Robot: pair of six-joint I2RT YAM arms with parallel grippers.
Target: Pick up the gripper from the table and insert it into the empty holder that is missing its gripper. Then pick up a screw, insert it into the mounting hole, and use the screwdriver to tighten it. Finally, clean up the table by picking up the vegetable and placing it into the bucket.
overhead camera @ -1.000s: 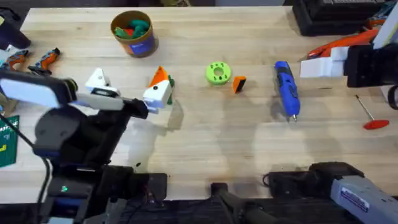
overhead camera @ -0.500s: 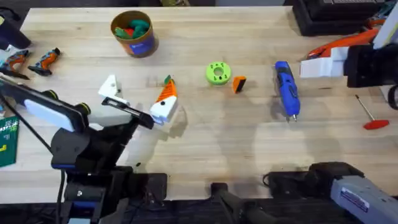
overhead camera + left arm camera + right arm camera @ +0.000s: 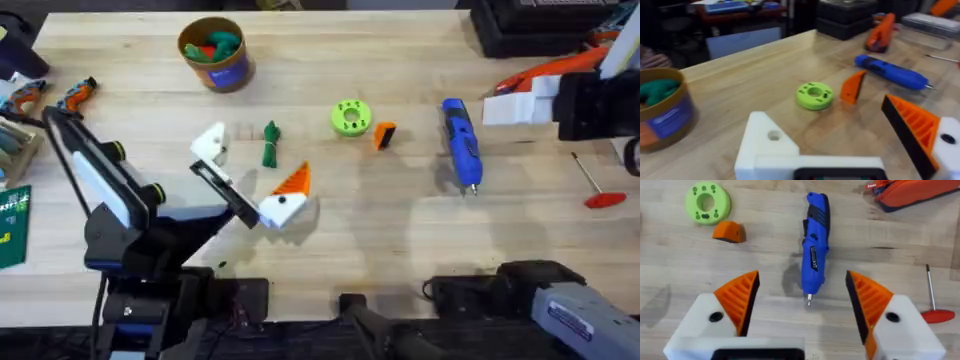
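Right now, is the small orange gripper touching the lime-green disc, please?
Apart. The overhead view shows bare wood between the gripper and the disc; the right wrist view agrees.

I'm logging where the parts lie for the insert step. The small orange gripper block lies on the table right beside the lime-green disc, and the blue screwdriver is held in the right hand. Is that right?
Not quite. The orange gripper block does lie beside the lime-green disc, but the blue screwdriver is not held: the right wrist view shows it lying on the table ahead of the open right hand, untouched.
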